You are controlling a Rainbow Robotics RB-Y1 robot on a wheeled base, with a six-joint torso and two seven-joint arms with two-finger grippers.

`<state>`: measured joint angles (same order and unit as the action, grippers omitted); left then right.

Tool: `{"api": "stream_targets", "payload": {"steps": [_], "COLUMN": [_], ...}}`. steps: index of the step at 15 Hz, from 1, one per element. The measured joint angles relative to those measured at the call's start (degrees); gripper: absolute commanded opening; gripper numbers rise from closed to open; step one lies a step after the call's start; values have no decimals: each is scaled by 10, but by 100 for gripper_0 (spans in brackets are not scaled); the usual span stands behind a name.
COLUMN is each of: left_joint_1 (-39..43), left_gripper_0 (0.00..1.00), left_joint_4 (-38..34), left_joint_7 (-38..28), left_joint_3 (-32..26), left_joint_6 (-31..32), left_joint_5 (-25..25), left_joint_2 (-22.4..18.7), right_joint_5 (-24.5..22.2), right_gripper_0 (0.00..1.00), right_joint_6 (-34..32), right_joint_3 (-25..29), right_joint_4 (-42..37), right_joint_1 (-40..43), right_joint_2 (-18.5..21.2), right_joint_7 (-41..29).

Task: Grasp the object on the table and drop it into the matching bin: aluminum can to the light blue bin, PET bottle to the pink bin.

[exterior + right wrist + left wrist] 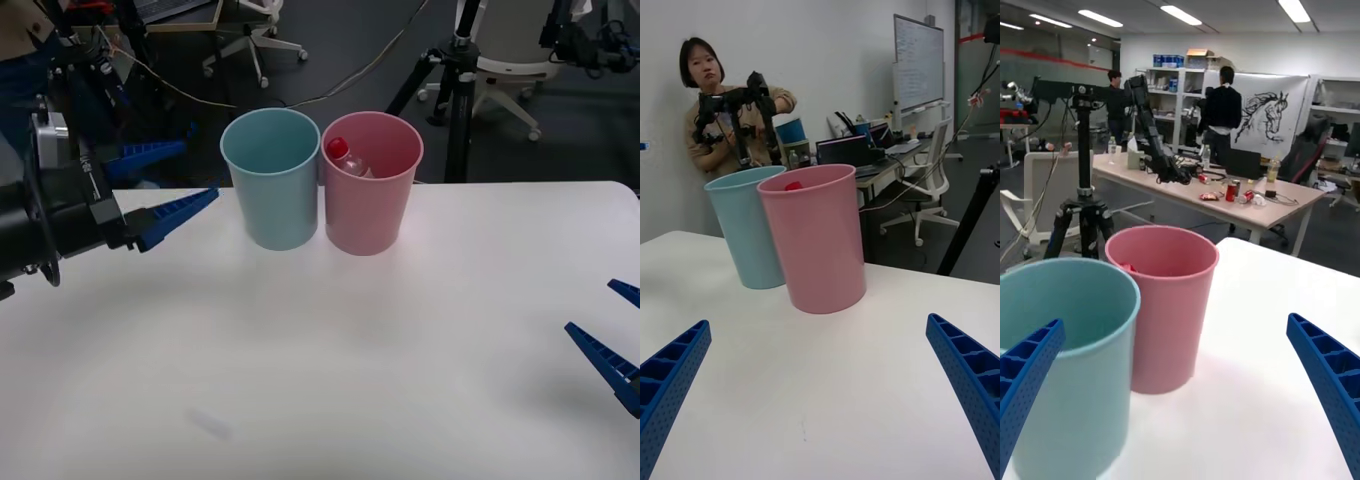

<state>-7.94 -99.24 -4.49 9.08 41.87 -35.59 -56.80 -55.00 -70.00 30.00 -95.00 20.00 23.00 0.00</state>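
The clear PET bottle (348, 160), red cap up, lies apparently tilted inside the smooth, tapering pink bin (372, 210), which touches the light blue bin (272, 195) on the white table (400, 350), while the ribbed left gripper (165, 185) and right gripper (612, 330) hover spread and empty.

The PET bottle (345, 158) sits inside the pink bin (372, 205), apparently touching the light blue bin (272, 195) on its left.
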Motion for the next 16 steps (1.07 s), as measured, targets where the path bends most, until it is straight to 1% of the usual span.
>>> {"api": "stream_targets", "payload": {"steps": [2, 3, 4, 7, 11, 14, 16], "left_joint_1": [52, 76, 101, 173, 271, 329, 359], "left_gripper_0": [100, 100, 100, 100, 100, 100, 100], "left_joint_4": [-17, -20, -24, -48, -108, -139, -149], "left_joint_7": [2, 4, 4, -10, -31, -37, -35], "left_joint_3": [-29, -43, -63, -146, -232, -276, -309], "left_joint_6": [7, 11, 15, 25, 35, 68, 116], "left_joint_5": [-5, -9, -23, -114, -211, -253, -277], "left_joint_2": [2, 9, 23, 96, 199, 284, 350], "right_joint_5": [0, 0, 0, 0, 0, 0, 0], "right_gripper_0": [100, 100, 100, 100, 100, 100, 100], "right_joint_6": [0, 0, 0, 0, 0, 0, 0], "right_joint_3": [0, 0, 0, 0, 0, 0, 0], "right_joint_4": [0, 0, 0, 0, 0, 0, 0], "right_joint_1": [0, 0, 0, 0, 0, 0, 0], "right_joint_2": [0, 0, 0, 0, 0, 0, 0], "right_joint_7": [0, 0, 0, 0, 0, 0, 0]}}
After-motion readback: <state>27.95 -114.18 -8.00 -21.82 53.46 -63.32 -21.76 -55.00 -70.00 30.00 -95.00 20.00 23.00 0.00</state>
